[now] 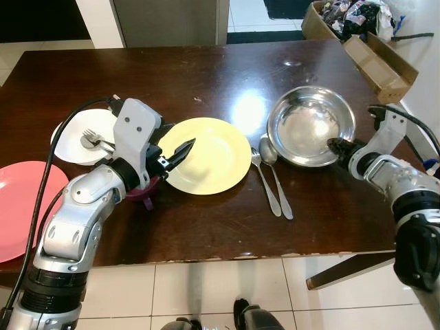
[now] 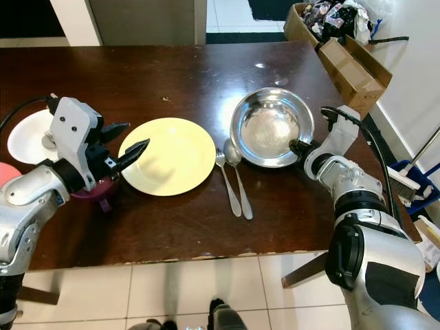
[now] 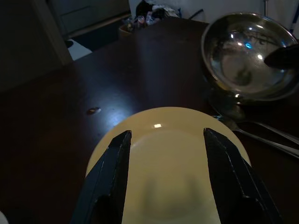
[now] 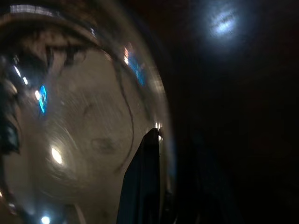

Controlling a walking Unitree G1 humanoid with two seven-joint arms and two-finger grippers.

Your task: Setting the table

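a dark wooden table is carrying the setting. the left gripper is hovering just over the near-left edge of the yellow plate, its two black fingers spread apart with nothing between them; in the left wrist view the plate is showing in the gap between them. a small maroon cup is sitting on the table just under that wrist, beside the plate's left rim.

a fork and a spoon are lying side by side just right of the yellow plate, handles pointing toward the table's near edge. the steel bowl is standing right of them, near the spoon's head. the right gripper is sitting at the bowl's near-right rim; in the right wrist view one finger is lying inside the rim, and the fingers are probably pinching the rim, though the dark picture is making that hard to confirm.

to the far left a white plate is holding another fork, and a pink plate is resting at the table's near-left edge. cardboard boxes are standing on the floor beyond the table's far-right corner.
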